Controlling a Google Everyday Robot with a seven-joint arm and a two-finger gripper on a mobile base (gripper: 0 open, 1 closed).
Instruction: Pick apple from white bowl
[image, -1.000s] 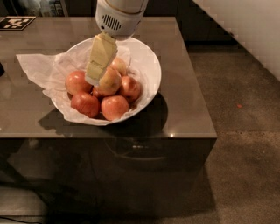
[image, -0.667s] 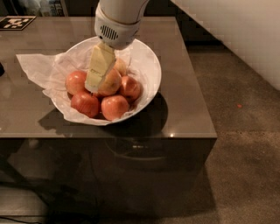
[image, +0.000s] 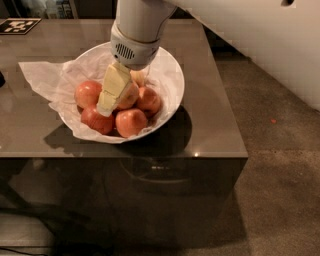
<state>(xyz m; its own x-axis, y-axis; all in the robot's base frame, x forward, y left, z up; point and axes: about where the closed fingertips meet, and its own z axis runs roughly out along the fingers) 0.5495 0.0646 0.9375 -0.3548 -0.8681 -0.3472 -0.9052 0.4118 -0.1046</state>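
Gripper (image: 119, 92) now sits lower than before, on the apple (image: 131, 96) in the bowl (image: 176, 82) | tilted, we judge, to clear red apples (image: 131, 122) | we cannot tell if closed.

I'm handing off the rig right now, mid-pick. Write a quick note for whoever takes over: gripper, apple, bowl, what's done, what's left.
Gripper: down inside the white bowl, lying across the left side of the yellowish apple. I can't tell if it's closed or has a grip yet.
Apple: in the middle of the pile, resting among redder apples on tissue paper. The bowl sits on the dark table.
Done: the reach into the bowl.
Left: make sure the gripper is closed on the apple, then lift it clear of the bowl.
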